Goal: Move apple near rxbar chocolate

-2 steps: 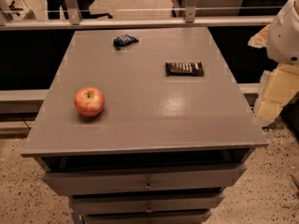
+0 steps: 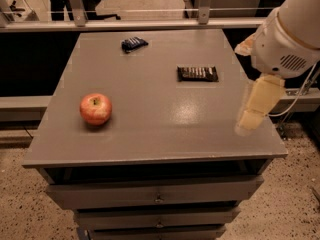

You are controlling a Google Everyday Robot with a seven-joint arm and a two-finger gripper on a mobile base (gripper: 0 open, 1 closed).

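Observation:
The red-orange apple [image 2: 95,109] stands on the grey table [image 2: 160,134], left of centre toward the front. The rxbar chocolate [image 2: 197,73], a dark flat bar with pale lettering, lies right of centre toward the back. My gripper [image 2: 248,125] hangs from the white arm [image 2: 287,39] over the table's right front part, pointing down. It is far to the right of the apple and in front of and to the right of the bar. It holds nothing that I can see.
A small dark blue wrinkly packet [image 2: 133,44] lies at the back of the table. The table has drawers [image 2: 157,196] below its front edge. A metal rail [image 2: 150,24] runs behind it, and speckled floor surrounds it.
The arm and gripper have moved left, from beyond the table's right edge to over its right front part. The apple, the bar and the packet have not moved.

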